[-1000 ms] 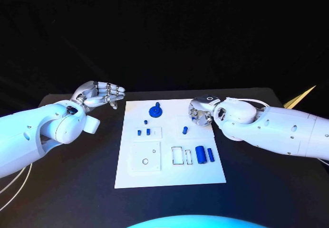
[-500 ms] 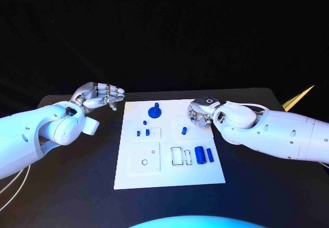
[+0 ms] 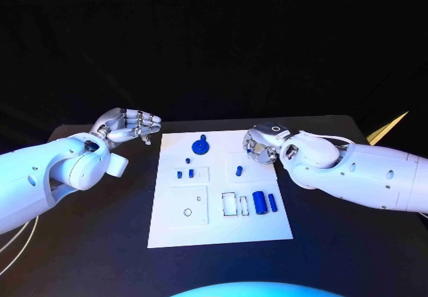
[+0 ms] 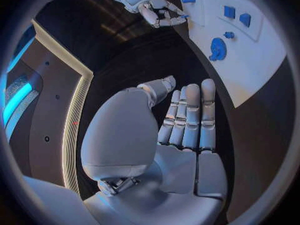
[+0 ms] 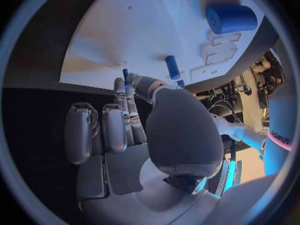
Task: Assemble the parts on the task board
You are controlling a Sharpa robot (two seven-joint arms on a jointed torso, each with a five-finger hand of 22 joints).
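The white task board point(image 3: 218, 216) lies mid-table. On it are a blue gear-like disc point(image 3: 201, 146), a small peg point(image 3: 188, 160), two small blue squares point(image 3: 185, 174), a short blue peg point(image 3: 239, 170), a thick blue cylinder point(image 3: 258, 202) and a thin bar point(image 3: 272, 202). My right hand point(image 3: 260, 147) hovers over the board's far right edge, just beyond the short peg point(image 5: 172, 66). Some of its fingers are curled and others point at the board point(image 5: 125, 30), with a small blue peg between their tips. My left hand point(image 3: 129, 127) hangs off the board's far left corner, empty, with its fingers point(image 4: 187, 115) loosely extended.
Empty cut-out slots point(image 3: 235, 203) sit beside the cylinder, and a square plate with a hole point(image 3: 189, 207) lies at the board's left. A yellow pointed object point(image 3: 389, 127) is at the table's far right edge. Black tabletop point(image 3: 107, 210) surrounds the board.
My right arm has edged slightly inward over the board's far right edge. The left hand and the parts on the board have stayed put.
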